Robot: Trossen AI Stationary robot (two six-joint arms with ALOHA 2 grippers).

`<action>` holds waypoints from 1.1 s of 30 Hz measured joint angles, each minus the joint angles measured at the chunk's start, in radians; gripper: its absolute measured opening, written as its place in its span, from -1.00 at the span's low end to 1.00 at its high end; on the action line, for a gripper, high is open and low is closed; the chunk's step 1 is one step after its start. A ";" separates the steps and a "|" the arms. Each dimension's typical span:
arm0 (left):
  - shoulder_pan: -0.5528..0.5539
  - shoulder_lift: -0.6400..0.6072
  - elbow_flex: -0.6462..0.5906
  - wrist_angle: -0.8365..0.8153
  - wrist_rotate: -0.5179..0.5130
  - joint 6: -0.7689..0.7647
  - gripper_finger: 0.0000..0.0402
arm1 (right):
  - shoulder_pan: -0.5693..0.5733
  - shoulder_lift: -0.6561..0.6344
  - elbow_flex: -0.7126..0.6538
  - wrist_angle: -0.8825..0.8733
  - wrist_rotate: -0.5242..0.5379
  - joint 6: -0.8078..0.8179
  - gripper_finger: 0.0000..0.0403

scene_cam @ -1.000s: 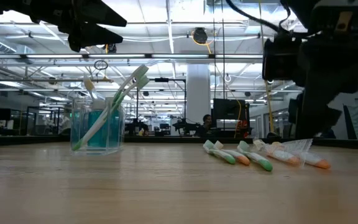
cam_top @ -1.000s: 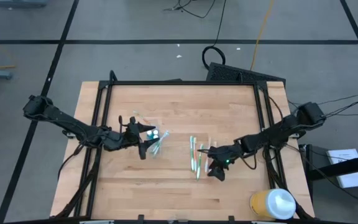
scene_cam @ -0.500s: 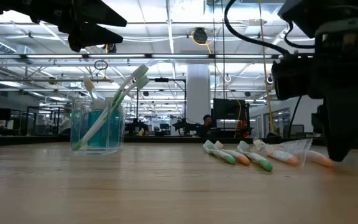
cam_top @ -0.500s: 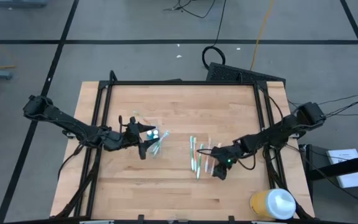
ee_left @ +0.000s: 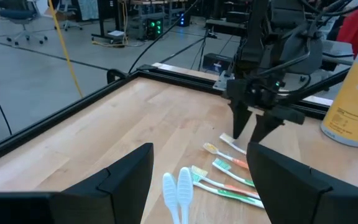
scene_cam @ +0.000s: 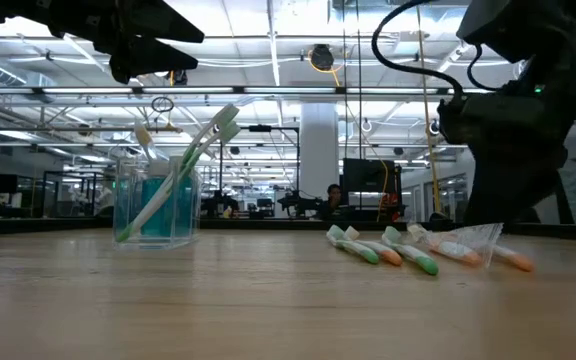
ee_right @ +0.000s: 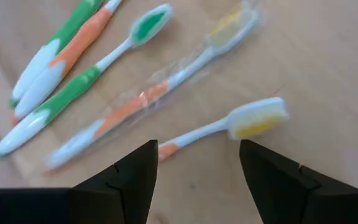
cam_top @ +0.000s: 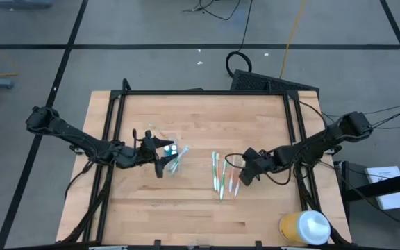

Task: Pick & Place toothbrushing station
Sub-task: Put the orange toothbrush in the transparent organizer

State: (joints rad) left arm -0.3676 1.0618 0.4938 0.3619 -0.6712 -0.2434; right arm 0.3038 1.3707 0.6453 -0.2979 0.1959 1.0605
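A small clear cup (scene_cam: 158,210) stands on the table left of the middle. It holds blue tubes and several green and white toothbrushes (scene_cam: 196,150) that lean out of it. My left gripper (cam_top: 160,167) hangs open over the cup, and two white brush ends (ee_left: 176,191) show between its fingers. Several loose toothbrushes (cam_top: 221,175) lie flat on the table right of the middle, one of them in a clear wrapper (ee_right: 166,90). My right gripper (ee_right: 197,180) stands open, pointing steeply down over an orange-and-white brush with yellow bristles (ee_right: 253,121).
A big yellow container with a white lid (cam_top: 304,228) stands at the table's near right corner. A black frame (cam_top: 207,92) runs along the table's edges. Bare wood lies between the cup and the loose brushes.
My right gripper has moved from the near side of the loose toothbrushes toward the table's far edge. It has turned and tipped, and now hangs over their right end. My left gripper, the cup and the brushes have kept still.
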 joint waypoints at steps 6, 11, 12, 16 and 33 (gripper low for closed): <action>0.000 0.000 0.000 -0.010 0.000 -0.005 0.33 | -0.024 0.091 0.002 0.035 0.028 0.005 0.10; 0.000 0.000 0.000 -0.018 0.000 -0.005 0.33 | -0.030 0.163 0.005 0.077 0.107 0.055 0.10; 0.000 0.000 0.000 -0.018 0.000 -0.005 0.33 | -0.031 0.166 0.005 0.077 0.118 0.062 0.10; 0.000 0.000 0.000 -0.022 0.000 -0.005 0.33 | -0.034 0.175 0.003 0.068 0.152 0.079 0.10; 0.000 0.000 0.000 -0.021 0.000 -0.022 0.33 | -0.076 0.178 0.001 -0.030 0.248 0.051 -0.26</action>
State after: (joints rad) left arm -0.3676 1.0622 0.4938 0.3405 -0.6712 -0.2657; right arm 0.2283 1.5490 0.6460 -0.3283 0.4438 1.1115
